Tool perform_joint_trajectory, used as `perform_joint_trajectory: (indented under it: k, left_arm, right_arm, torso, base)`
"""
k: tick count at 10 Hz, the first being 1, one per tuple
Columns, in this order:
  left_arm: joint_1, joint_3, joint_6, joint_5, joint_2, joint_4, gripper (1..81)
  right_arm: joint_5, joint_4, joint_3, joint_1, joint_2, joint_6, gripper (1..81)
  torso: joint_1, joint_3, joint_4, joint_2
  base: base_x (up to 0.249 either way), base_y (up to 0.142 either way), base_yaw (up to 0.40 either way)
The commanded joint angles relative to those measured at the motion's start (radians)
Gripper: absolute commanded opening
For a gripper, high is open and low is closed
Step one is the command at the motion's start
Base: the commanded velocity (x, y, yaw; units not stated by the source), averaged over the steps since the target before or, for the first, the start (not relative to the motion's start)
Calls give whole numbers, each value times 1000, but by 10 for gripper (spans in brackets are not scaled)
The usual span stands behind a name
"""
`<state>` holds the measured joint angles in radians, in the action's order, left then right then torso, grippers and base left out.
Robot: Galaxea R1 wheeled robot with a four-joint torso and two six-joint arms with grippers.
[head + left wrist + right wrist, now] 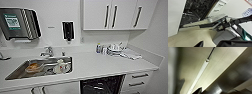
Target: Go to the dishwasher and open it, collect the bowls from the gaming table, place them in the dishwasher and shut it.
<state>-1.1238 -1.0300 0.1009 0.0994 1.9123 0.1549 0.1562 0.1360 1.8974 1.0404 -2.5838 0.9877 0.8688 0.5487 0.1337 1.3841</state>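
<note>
Counter (100, 63) of smooth white laminate runs across the head view, its front edge cutting diagonally from lower left up to a corner at the right, where it meets the side wall. At the far left hangs a dark wall-mounted paper towel dispenser (18, 23) with a green label; its writing is too blurred to read. Next comes the rectangular stainless-steel sink (15, 73), sunk into the counter, with an orange bowl-like item (33, 67) and some whitish dishes (61, 67) inside, and a chrome tap (48, 51) behind it. A black soap dispenser on a white plate (68, 30) sits on the wall above. Further right, a cluster of small bottles, stacked white dishes and a flat white cloth or paper lies near the back wall, below white wall cabinets with dark bar handles (112, 15).

Under the counter edge, the dishwasher (102, 85) shows a dark open cavity with wire racks, between a white panel and white drawers with dark handles (138, 79).

In the left wrist view the dishwasher's lowered grey door (205, 21) juts out over pale floor (193, 37), with a dark jointed robot arm reaching to its edge. The left hand's dark tip (199, 44) is well apart from the door; whether either hand is clenched or released cannot be told.
</note>
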Motion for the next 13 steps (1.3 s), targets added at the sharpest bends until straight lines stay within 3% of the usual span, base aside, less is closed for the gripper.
perform_joint_trajectory:
  k: [1,10,13]
  left_arm:
    - [61,16,3,-18,-27,20,811]
    - [-14,-85,13,-14,45,25,811]
    - [-43,-156,10,-17,104,23,811]
  right_arm:
    - [151,48,1,-38,-4,-27,811]
    - [120,80,133,37,-71,-50,811]
    - [120,80,136,50,-71,-125,811]
  torso:
    - [0,0,0,0]
    - [0,0,0,0]
    - [0,0,0,0]
  base:
    - [-76,0,0]
    - [-68,0,0]
    - [0,0,0]
